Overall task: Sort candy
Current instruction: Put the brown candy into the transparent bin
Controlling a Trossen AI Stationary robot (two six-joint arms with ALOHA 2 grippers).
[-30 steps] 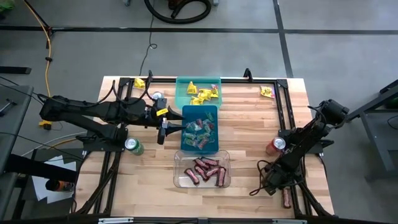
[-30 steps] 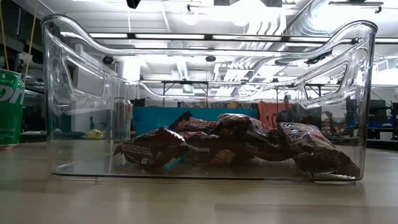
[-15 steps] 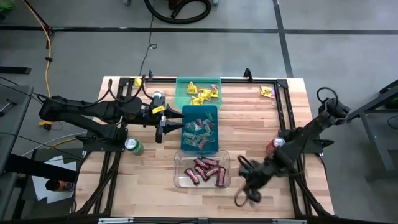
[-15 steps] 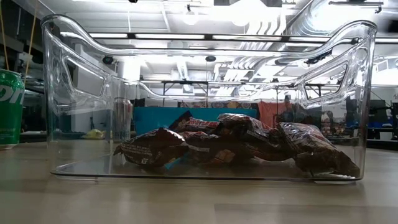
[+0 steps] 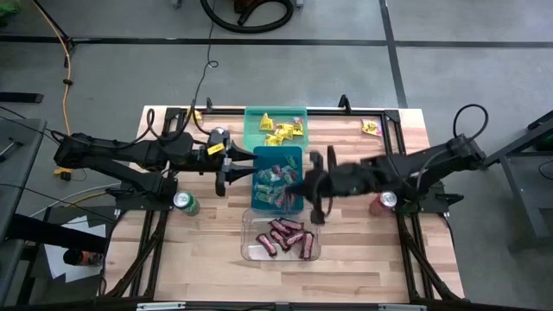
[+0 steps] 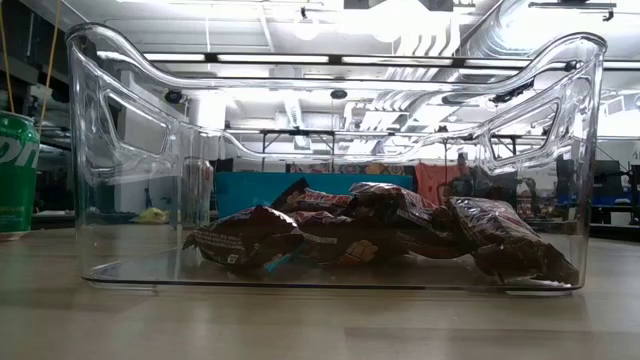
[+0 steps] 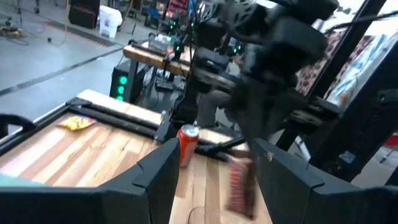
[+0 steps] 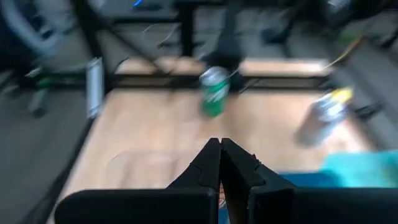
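Observation:
Three bins stand in a row mid-table. The green bin (image 5: 275, 128) holds yellow packets, the blue bin (image 5: 276, 178) mixed packets, and the clear bin (image 5: 278, 235) (image 6: 330, 160) dark red-brown bars (image 6: 380, 235). Two yellow packets (image 5: 193, 114) (image 5: 371, 127) lie loose on the far part of the table. My left gripper (image 5: 226, 179) (image 7: 214, 162) hovers open just left of the blue bin. My right gripper (image 5: 304, 188) (image 8: 219, 146) is blurred and shut. It reaches in from the right over the blue bin's near right corner, with a red-brown bar (image 7: 239, 183) below it. My right gripper is shut on a dark red-brown bar (image 7: 239, 186). In the left wrist view the bar hangs as a blurred streak below the fingers, lifted clear of the table. Motion blur hides which part of the bar the fingers have.
A green can (image 5: 185, 202) (image 8: 214, 90) and a silver can (image 5: 219, 136) (image 8: 317, 118) stand on the left side near my left arm. A red can (image 5: 383, 201) (image 7: 188, 144) stands on the right. Black frame rails run along the table's edges.
My right arm has swung fast from the table's near right corner toward the left and far side, ending over the bins. The red-brown bar that lay by that corner is gone from the table. My left gripper has stayed about where it was.

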